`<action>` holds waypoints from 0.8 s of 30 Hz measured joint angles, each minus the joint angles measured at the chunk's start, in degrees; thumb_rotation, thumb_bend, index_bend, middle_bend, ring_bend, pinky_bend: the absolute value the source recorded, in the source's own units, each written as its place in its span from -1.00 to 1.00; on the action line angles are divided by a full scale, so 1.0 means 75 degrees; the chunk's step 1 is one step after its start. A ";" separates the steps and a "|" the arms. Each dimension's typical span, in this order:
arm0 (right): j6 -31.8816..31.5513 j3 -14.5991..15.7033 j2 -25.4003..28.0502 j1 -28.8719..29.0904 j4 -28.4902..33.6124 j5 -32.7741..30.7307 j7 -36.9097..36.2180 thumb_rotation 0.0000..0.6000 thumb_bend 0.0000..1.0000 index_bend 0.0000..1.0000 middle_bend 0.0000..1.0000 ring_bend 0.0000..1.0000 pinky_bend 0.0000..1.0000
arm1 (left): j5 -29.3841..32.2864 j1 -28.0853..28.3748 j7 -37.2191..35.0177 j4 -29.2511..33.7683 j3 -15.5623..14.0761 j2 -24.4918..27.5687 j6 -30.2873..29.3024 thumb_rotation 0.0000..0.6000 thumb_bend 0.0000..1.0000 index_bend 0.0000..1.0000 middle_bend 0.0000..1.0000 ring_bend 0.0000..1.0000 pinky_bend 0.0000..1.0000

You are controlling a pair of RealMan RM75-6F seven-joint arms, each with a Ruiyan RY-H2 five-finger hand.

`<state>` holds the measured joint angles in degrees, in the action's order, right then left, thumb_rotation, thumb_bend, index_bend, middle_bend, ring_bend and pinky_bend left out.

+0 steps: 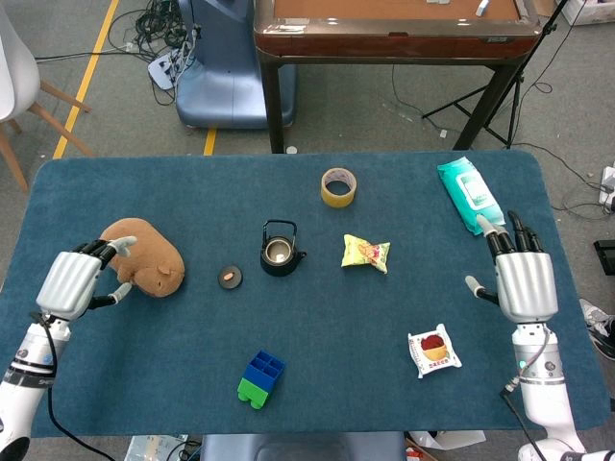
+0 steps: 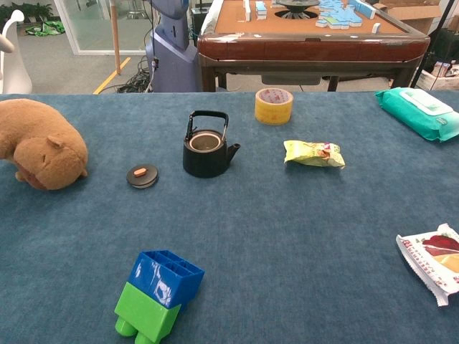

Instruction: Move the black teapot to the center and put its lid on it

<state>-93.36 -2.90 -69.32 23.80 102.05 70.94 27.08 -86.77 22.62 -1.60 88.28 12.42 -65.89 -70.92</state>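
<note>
Plainly, the black teapot (image 1: 280, 252) stands upright on the blue table (image 1: 384, 346) a little left of middle, handle raised, spout toward the right, mouth uncovered. Its lid (image 1: 230, 277) lies flat just to its left, apart from it. The left hand (image 1: 79, 280), fingers loosely curled and holding nothing, moves in the air near the plush capybara (image 1: 149, 254) and is nearer both; the right hand (image 1: 519, 274), fingers spread, moves well apart. The chest view shows only a left fingertip.

lab: floor cables (image 1: 163, 38), tripod (image 1: 500, 91)
</note>
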 measured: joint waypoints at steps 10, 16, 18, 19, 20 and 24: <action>-0.0233 -0.0120 0.0019 -0.0642 -0.0245 0.0400 -0.0514 1.00 -0.89 -0.66 -0.41 -0.82 -0.58 | 0.0741 0.1155 0.0875 0.0150 0.0173 -0.0253 0.1593 1.00 -0.57 -0.46 0.75 0.64 0.91; -0.0101 -0.0279 0.0067 -0.0779 -0.0232 0.0459 -0.0545 1.00 -0.89 -0.66 -0.41 -0.82 -0.58 | 0.1536 0.1713 0.1843 0.0206 0.0229 -0.0561 0.2222 1.00 -0.57 -0.43 0.94 0.83 1.00; -0.0048 -0.0338 0.0085 -0.0825 -0.0241 0.0465 -0.0590 1.00 -0.89 -0.66 -0.41 -0.82 -0.58 | 0.1799 0.1867 0.2154 0.0194 0.0236 -0.0687 0.2361 1.00 -0.57 -0.42 0.98 0.87 1.00; -0.0027 -0.0353 0.0088 -0.0843 -0.0254 0.0471 -0.0610 1.00 -0.89 -0.65 -0.41 -0.82 -0.58 | 0.1984 0.1967 0.2365 0.0177 0.0236 -0.0769 0.2454 1.00 -0.57 -0.42 0.99 0.88 1.00; 0.0003 -0.0367 0.0090 -0.0864 -0.0272 0.0478 -0.0637 1.00 -0.89 -0.65 -0.41 -0.82 -0.58 | 0.2131 0.2044 0.2527 0.0158 0.0232 -0.0831 0.2528 1.00 -0.57 -0.43 1.00 0.88 1.00; 0.0110 -0.0437 0.0104 -0.0941 -0.0333 0.0473 -0.0754 1.00 -0.89 -0.64 -0.41 -0.82 -0.58 | 0.2796 0.2401 0.3190 -0.0006 0.0191 -0.1142 0.2847 1.00 -0.64 -0.43 1.00 0.89 1.00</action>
<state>-92.53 -6.18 -68.55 16.74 99.55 74.49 21.42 -65.80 40.63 22.32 88.24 13.85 -74.45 -49.57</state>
